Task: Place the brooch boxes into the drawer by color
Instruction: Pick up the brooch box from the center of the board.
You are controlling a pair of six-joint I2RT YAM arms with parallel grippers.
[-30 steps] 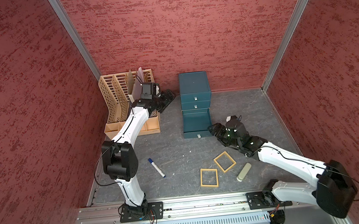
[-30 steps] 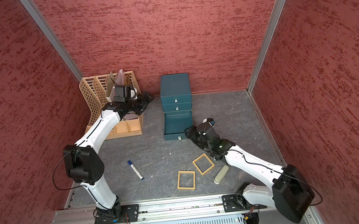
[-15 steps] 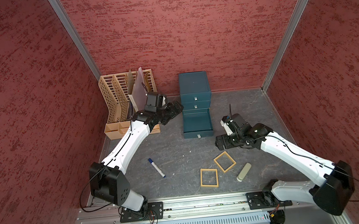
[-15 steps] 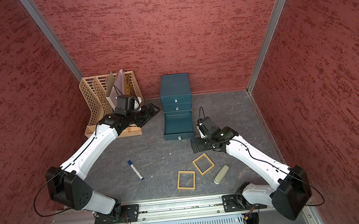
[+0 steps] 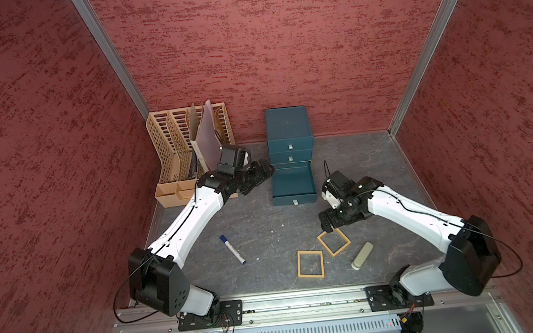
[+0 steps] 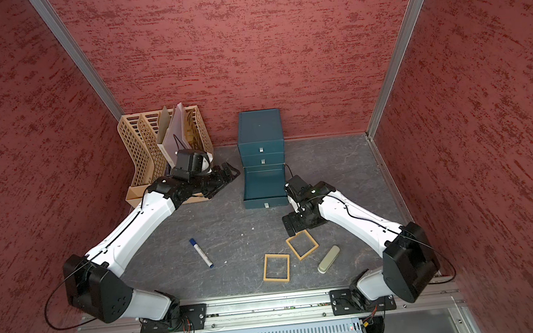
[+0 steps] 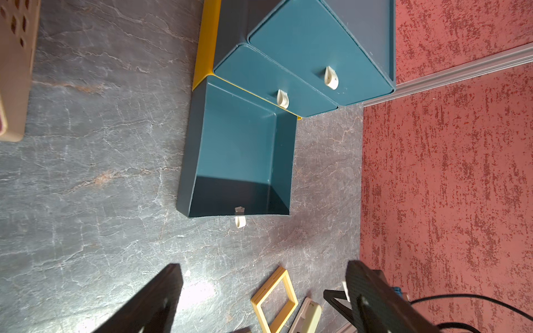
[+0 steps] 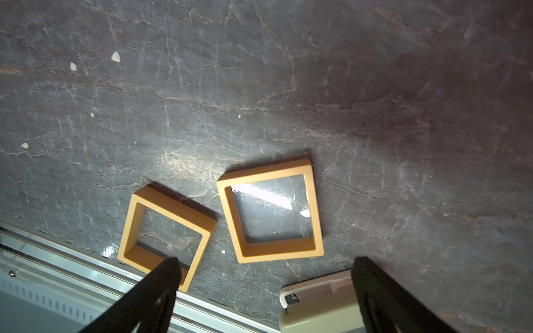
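Both top views: two tan-yellow square brooch boxes (image 5: 334, 242) (image 6: 276, 267) lie on the grey tabletop (image 5: 265, 228), short of the dark teal chest's open bottom drawer (image 5: 292, 181). Left wrist view: the left arm's jaws gape empty. Right wrist view: the right arm's jaws, wide and empty, hover over one box (image 8: 272, 212); closing askew may snag the pale green cylinder (image 8: 317, 302).

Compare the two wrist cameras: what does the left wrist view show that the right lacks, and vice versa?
Left wrist only: the teal drawer chest, its bottom drawer pulled out and empty; a corner of the tan file rack.
Right wrist only: a second tan-yellow brooch box and the metal rail.
Both: the grey table, one tan-yellow brooch box lying flat, the pale green cylinder beside it. Each shows its own open gripper: left gripper, right gripper.
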